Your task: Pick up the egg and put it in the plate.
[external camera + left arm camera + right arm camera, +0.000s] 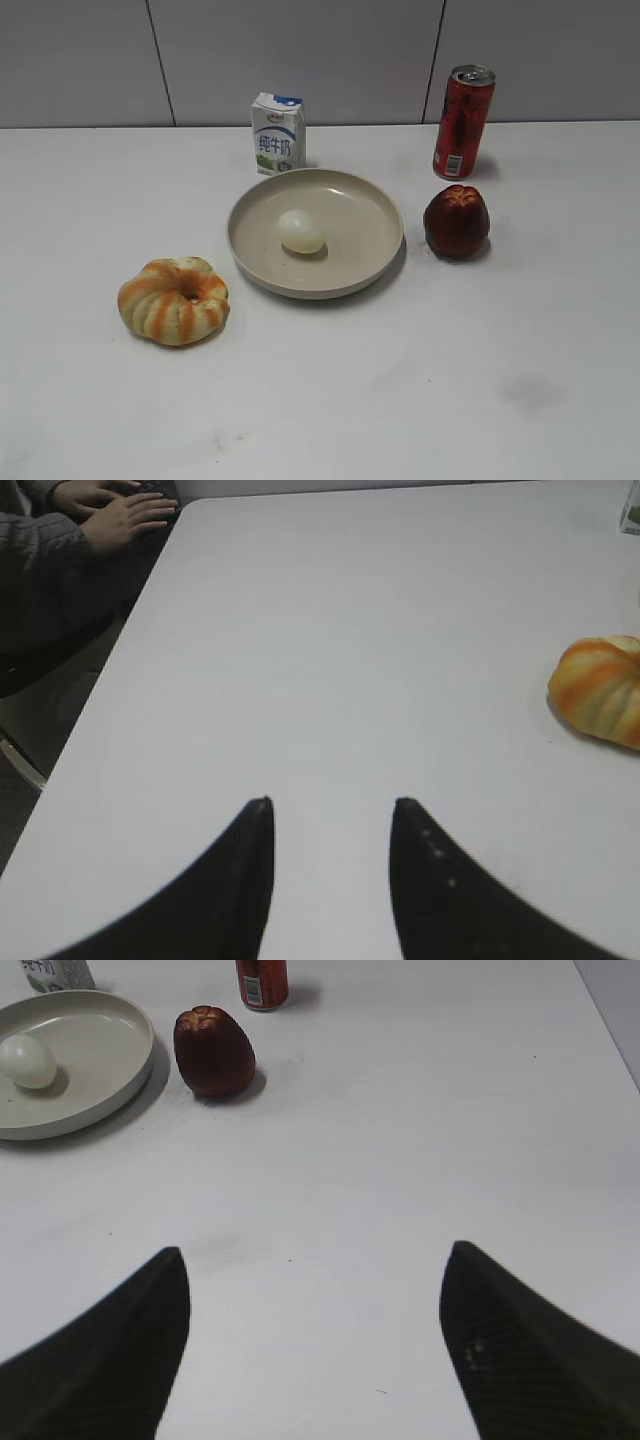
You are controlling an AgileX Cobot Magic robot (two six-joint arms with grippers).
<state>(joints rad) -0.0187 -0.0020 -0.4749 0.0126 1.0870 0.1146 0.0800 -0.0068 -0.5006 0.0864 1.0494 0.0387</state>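
Note:
The pale cream egg [300, 231] lies inside the beige round plate [360, 255], a little left of its middle. Both also show in the right wrist view, the egg [27, 1061] in the plate [110, 1070] at the top left. My right gripper [315, 1255] is open and empty over bare table, well to the near right of the plate. My left gripper [332, 802] is half open and empty over bare table, left of the bun. Neither gripper shows in the exterior view.
A striped orange bun [174, 300] sits left of the plate and at the right edge of the left wrist view [603, 688]. A dark red fruit [456, 221] and a red can [463, 121] stand right of the plate. A milk carton [277, 133] stands behind it. A person's hands [110, 510] rest beyond the table's left edge.

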